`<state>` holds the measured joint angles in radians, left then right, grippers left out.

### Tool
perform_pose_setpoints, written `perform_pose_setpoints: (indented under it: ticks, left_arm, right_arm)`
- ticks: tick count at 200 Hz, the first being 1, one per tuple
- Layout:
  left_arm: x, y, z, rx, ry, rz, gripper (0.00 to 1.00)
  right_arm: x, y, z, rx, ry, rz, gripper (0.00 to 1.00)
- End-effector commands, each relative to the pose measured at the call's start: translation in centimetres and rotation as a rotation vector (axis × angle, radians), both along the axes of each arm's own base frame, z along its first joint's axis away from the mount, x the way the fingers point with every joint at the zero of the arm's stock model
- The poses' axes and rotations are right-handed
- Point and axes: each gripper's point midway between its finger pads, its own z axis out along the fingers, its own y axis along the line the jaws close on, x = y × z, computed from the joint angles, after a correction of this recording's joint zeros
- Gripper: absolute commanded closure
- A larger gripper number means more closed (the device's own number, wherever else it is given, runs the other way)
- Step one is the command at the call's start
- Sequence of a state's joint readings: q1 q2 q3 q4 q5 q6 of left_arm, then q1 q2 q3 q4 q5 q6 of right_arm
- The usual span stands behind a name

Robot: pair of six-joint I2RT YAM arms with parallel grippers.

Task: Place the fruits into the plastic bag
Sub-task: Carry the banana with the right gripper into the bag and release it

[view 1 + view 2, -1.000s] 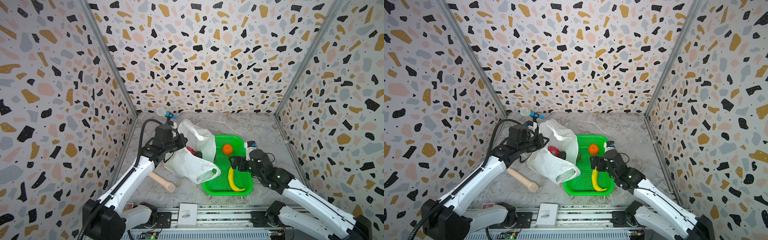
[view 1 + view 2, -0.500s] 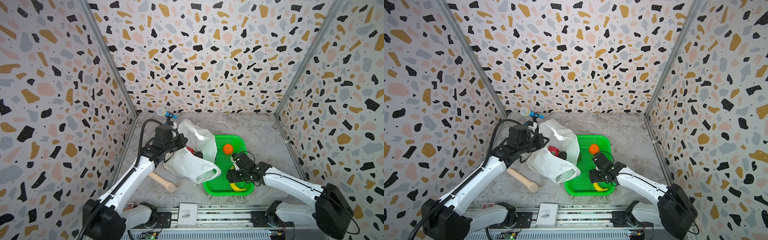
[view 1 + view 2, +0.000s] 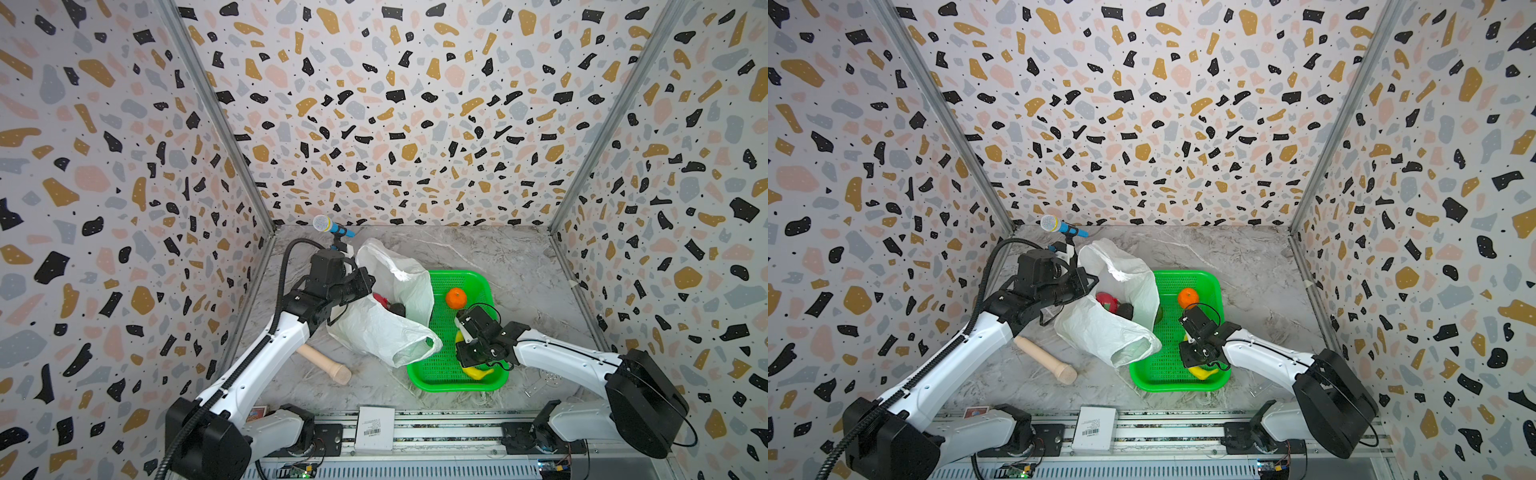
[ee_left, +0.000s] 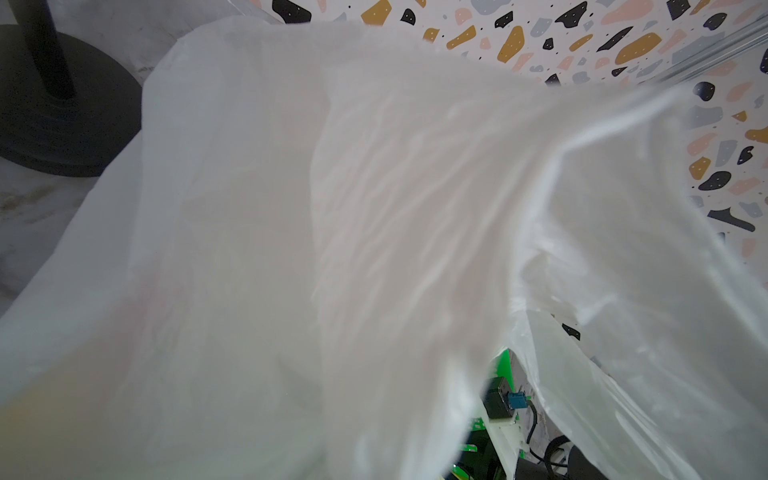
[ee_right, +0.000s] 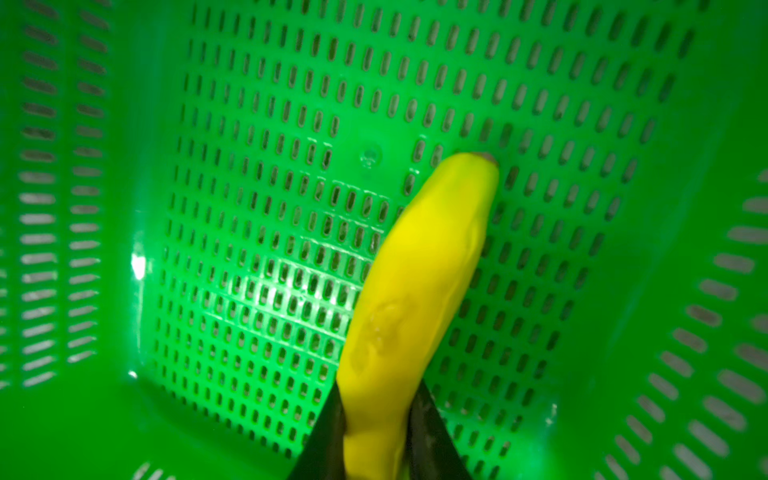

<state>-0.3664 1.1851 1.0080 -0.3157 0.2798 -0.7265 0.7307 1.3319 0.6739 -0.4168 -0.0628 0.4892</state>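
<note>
Right gripper (image 5: 376,436) is down in the green mesh basket (image 3: 457,382), its dark fingers (image 5: 328,440) pressed on both sides of the yellow banana (image 5: 415,291), clamped around its middle. The rest of the banana lies on the basket floor, not yet lifted. Likely the pickup step.

Left gripper (image 3: 365,286) is closed on the rim of the white plastic bag (image 3: 382,332). It holds that edge up, probably so the mouth stays open for drops. The bag fills the left wrist view, so its fingers cannot be seen there.

The bag lies on the marble-look table (image 3: 519,257), its lower part draped over the basket's near-left edge. A red dragon fruit (image 3: 1106,301) and a dark avocado (image 3: 1124,309) show inside the mouth. The orange (image 3: 456,298) sits in the basket, far end, apart from the banana.

A wooden cylinder (image 3: 324,361) lies beside the bag, not task-related.

Writing: a white box (image 3: 376,428) on the front rail carries a barcode label, with text too small to read. No brands are legible.
</note>
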Motion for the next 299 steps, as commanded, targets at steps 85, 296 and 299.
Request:
perform_pose_setpoints:
  ticks: [85,296,299]
  left_arm:
    - [0.1,-0.1,0.3,-0.012,-0.021,-0.007,1.00]
    - [-0.5,0.3,0.3,0.017,-0.039,-0.022,1.00]
    - [-0.4,0.3,0.3,0.015,-0.038,-0.020,1.00]
  right_arm:
    - [3.5,7.1,18.1,0.422,-0.370,0.133,0.92]
    - [8.9,17.5,25.6,0.796,-0.475,0.149,0.21]
    - [8.6,17.2,25.8,0.798,-0.478,0.150,0.21]
